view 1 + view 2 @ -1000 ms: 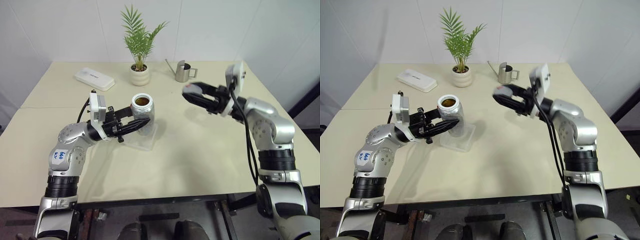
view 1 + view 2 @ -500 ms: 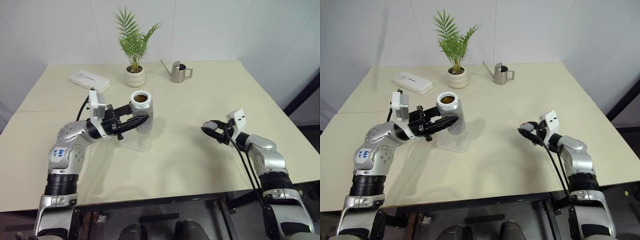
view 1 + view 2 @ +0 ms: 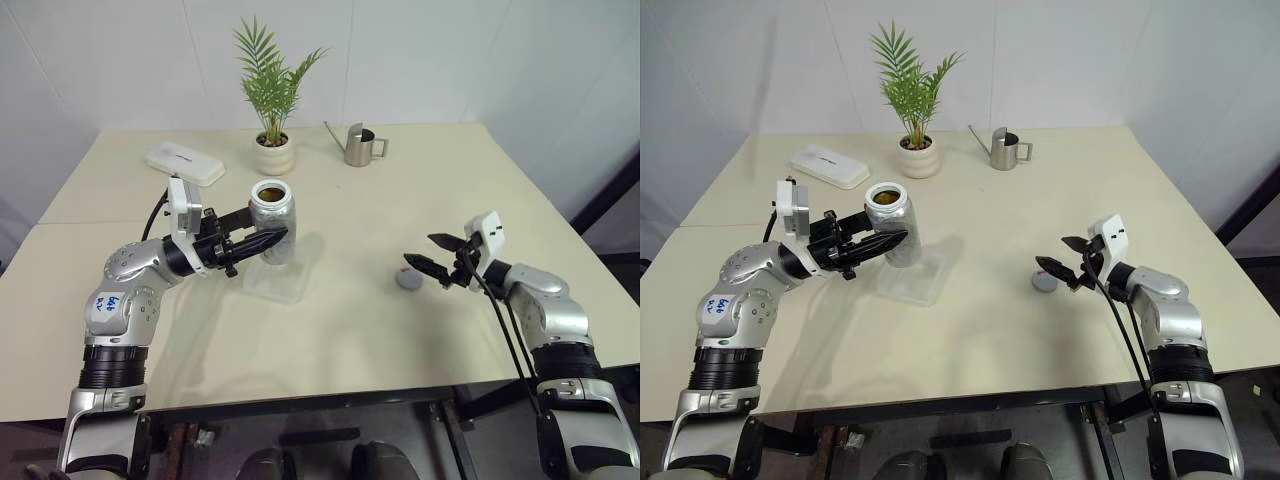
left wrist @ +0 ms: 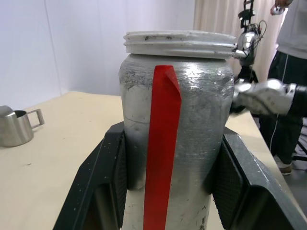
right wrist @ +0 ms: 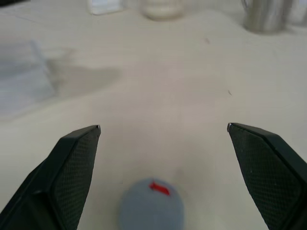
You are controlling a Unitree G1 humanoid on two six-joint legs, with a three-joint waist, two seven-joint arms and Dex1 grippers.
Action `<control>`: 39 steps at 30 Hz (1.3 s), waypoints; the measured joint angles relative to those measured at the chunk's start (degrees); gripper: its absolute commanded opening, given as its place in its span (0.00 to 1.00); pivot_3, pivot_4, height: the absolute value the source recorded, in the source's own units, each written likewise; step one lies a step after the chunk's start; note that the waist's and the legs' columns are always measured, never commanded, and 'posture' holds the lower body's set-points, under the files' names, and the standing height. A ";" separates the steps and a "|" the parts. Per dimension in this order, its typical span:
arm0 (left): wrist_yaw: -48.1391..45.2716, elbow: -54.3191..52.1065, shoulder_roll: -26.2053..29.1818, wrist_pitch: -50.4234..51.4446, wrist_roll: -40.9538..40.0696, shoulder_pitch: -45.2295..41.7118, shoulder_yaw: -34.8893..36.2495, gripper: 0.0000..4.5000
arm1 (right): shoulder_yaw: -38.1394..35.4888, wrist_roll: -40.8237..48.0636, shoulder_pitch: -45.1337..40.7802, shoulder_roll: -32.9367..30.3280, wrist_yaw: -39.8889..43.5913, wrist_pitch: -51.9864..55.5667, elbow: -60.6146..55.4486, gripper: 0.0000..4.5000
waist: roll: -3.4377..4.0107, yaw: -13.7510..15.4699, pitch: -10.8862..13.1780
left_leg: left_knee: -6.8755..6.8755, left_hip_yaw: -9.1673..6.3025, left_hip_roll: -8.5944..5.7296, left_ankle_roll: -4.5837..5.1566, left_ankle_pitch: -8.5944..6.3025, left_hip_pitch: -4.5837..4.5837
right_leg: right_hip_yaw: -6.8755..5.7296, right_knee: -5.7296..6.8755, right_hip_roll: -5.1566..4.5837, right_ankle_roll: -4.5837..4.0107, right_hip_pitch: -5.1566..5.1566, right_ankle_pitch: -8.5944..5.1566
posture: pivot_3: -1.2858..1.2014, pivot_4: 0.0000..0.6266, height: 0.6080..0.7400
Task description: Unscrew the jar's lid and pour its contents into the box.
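Two steps of the task look settled, one is left: the lid is off and set down, the pour is not yet done. Largest first: the matte cream table [image 3: 350, 330] fills the centre of the left eye view. On it, centre-left, lies the shallow square box of clear glossy plastic [image 3: 283, 285], looking empty as far as I can tell. Just above it the left gripper [image 3: 262, 241] clamps its black fingers tight on the small silver-grey metallic jar with a red stripe down its side [image 4: 175, 124], lifted and roughly upright; crinkled foil-like skin, white threaded rim, open mouth. A few small brown bean-like contents [image 3: 270, 194] show inside. Right of centre, the right gripper [image 3: 433, 255] has its jaws spread wide, holding nothing, textured black pads either side of the round flat silver-grey lid with a small red mark [image 5: 151, 209], which lies flat on the table, just released. Judged remaining: tip jar over box.
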 measured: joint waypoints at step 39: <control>72.35 27.20 20.43 -55.23 99.63 -22.58 -37.02 0.44 | 8.82 3.37 -3.70 0.73 1.53 10.84 -21.24 0.99 | -0.80 0.43 -0.65 | -0.01 0.56 -0.02 -0.06 -0.17 -0.27 | 0.16 0.45 -0.13 -0.14 -0.77 0.01 | 0.52 0.00 1.00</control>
